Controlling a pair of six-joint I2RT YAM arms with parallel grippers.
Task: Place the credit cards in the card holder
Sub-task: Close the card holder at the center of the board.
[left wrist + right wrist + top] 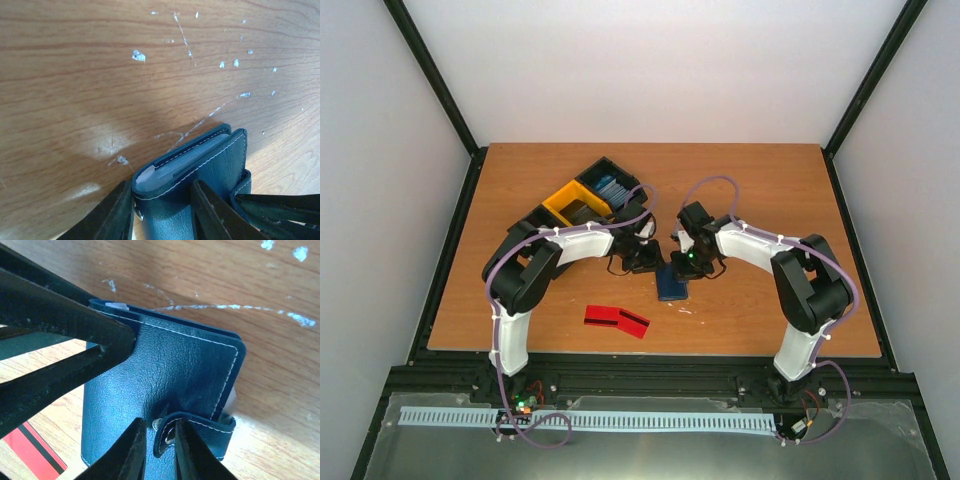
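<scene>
While overhead hides grips, left gripper [161,192] clamps card holder [210,160] | right gripper [159,426] slightly parted astride snap tab [202,432], hold unclear

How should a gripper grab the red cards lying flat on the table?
From straight above, I'd guess: the red cards lie flat on the table, too thin to take from the side. Pinch one across its narrow width, a finger on each long edge, or slide it to the table's near edge and grip the overhanging end.
</scene>
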